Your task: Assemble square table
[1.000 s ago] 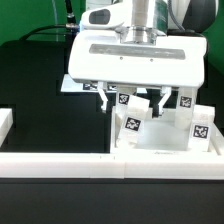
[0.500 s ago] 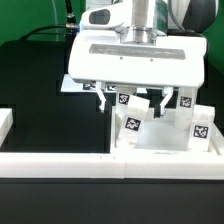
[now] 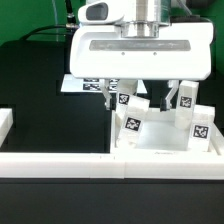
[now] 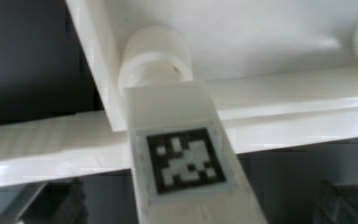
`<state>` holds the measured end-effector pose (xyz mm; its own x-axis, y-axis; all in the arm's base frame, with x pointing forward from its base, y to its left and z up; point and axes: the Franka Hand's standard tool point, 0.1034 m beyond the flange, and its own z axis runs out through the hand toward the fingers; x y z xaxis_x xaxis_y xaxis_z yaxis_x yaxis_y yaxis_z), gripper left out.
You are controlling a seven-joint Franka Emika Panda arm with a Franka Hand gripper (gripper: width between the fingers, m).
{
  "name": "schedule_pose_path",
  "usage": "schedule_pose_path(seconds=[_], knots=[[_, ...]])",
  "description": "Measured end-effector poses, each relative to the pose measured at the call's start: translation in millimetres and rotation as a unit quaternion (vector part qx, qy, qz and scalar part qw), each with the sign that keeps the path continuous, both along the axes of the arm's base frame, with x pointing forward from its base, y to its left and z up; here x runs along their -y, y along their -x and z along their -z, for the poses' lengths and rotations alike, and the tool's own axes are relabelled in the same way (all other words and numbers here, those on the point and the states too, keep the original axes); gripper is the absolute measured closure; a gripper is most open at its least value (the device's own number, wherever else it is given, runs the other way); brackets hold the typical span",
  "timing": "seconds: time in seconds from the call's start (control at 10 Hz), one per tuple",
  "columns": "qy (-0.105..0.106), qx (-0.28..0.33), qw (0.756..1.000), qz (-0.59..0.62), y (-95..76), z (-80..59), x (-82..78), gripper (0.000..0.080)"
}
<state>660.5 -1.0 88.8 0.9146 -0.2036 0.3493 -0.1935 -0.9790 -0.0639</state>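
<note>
Tabletop (image 3: 165, 140) on black surface (image 3: 45, 100), toward 3 o'clock in exterior view, against white border bar (image 3: 60, 161) at 6. Tagged leg (image 4: 179, 130) leaning in socket. Pincer (image 3: 143, 92) directly above, fingers apart, holding nothing.

The scene is seen frontally, slightly above, by the exterior view; the white tagged block leg (image 4: 179, 140) is seen very near by the wrist view.

tagged white leg (image 4: 179, 130), apparently seated on tabletop (image 4: 300, 45)
</note>
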Motion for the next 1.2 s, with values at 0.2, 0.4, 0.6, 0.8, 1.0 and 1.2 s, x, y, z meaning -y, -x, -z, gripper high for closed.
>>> schedule_pose_path(seconds=[0.2, 0.4, 0.6, 0.8, 1.0, 1.2], knots=[[-0.036, -0.083, 0.996, 0.0, 1.9, -1.1, -2.9, 0.015], [-0.054, -0.122, 0.991, 0.003, -6.9, -2.4, 11.7, 0.015], [-0.051, -0.116, 0.992, 0.002, -7.5, -1.1, 9.9, 0.015], [-0.051, -0.116, 0.992, 0.003, -7.4, -0.9, 11.2, 0.015], [-0.051, -0.116, 0.992, 0.003, -7.4, -0.8, 11.5, 0.016], [-0.051, -0.117, 0.992, 0.004, -7.4, -0.8, 11.7, 0.0322]])
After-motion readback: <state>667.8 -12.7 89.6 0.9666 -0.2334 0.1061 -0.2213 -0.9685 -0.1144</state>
